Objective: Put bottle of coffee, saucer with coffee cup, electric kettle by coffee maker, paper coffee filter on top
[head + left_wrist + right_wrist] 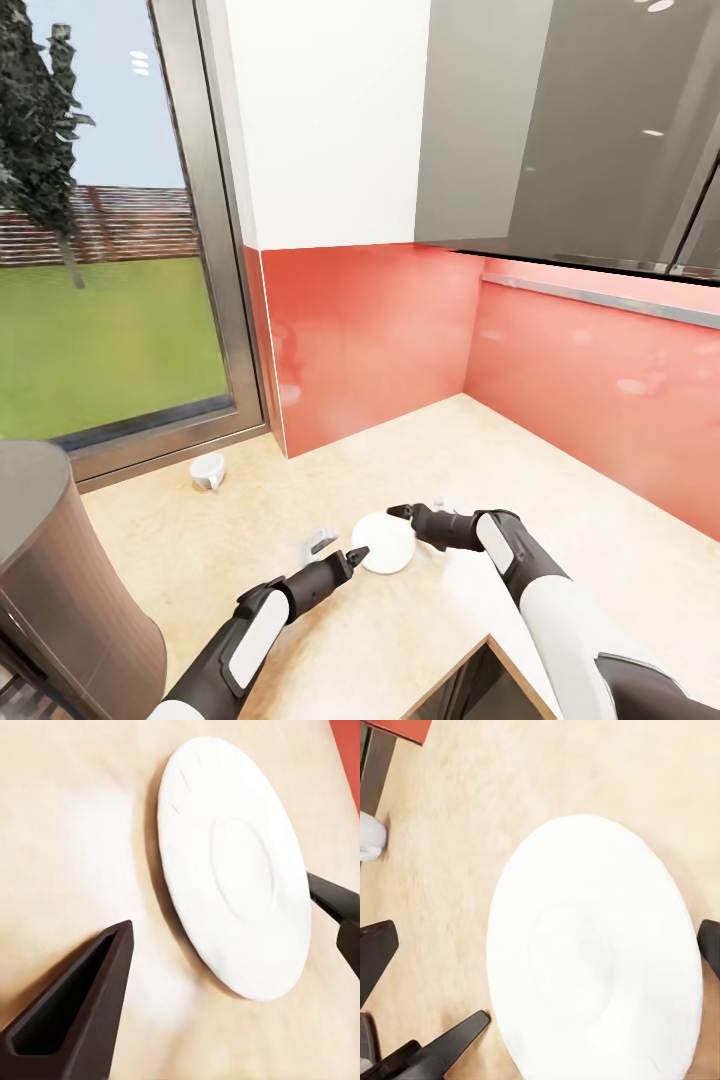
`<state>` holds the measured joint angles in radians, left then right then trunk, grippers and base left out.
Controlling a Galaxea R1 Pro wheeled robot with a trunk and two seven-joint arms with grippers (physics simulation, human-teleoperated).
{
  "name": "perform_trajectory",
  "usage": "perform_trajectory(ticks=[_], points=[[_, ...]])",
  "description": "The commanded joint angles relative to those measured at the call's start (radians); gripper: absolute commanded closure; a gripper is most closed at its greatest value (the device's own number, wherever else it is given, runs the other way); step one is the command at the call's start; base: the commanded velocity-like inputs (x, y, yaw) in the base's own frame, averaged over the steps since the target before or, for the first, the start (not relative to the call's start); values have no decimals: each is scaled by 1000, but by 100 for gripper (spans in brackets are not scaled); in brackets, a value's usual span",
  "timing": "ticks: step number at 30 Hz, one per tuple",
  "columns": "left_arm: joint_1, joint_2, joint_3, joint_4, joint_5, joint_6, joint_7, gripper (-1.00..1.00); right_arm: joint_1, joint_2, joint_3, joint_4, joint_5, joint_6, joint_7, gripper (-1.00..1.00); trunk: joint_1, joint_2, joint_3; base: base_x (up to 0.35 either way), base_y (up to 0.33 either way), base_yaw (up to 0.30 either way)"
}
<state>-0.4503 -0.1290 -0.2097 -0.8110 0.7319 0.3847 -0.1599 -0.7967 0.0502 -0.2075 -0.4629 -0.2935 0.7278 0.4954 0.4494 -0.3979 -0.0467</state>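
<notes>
**Saucer flat on the surface between both sets of fingers**

At the far left the dark rounded coffee maker is cut off by the frame edge. Beyond it, near the window frame (pixel 215 300), the coffee cup (pixel 207 471) stands upright on the beige surface (pixel 560 470); it is too small to tell which way its handle points. A small pale object (pixel 318 541) beside the left arm is hard to make out.

The left gripper (pixel 358 553) reaches the near-left rim of the white saucer (pixel 385 543). Its fingers (pixel 75 1020) are spread, one on each side of the rim, closed on nothing.

The saucer lies flat, face up, round with no long axis, its central well (pixel 244 866) upward.

The right gripper (pixel 397 512) sits at the saucer's far-right edge, fingers (pixel 439 1050) spread wide across the plate, their tips partly cut off. Red backsplash (pixel 600 390) rises behind.
</notes>
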Motion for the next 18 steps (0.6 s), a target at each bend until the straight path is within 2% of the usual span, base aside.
perform_trajectory(ticks=[1,15,18], points=[[-1,0,1,0,4,5,0,-100,-1,1,-7,-1,1,7,3,-100,1,-2,-2,0,0,0],[-13,-1,-1,-5,4,3,0,-100,-1,3,-7,0,1,7,8,-100,1,-2,-2,0,0,0],[-13,-1,0,-47,3,2,1,-100,-1,6,-7,0,1,7,8,-100,1,-2,-2,0,0,0]])
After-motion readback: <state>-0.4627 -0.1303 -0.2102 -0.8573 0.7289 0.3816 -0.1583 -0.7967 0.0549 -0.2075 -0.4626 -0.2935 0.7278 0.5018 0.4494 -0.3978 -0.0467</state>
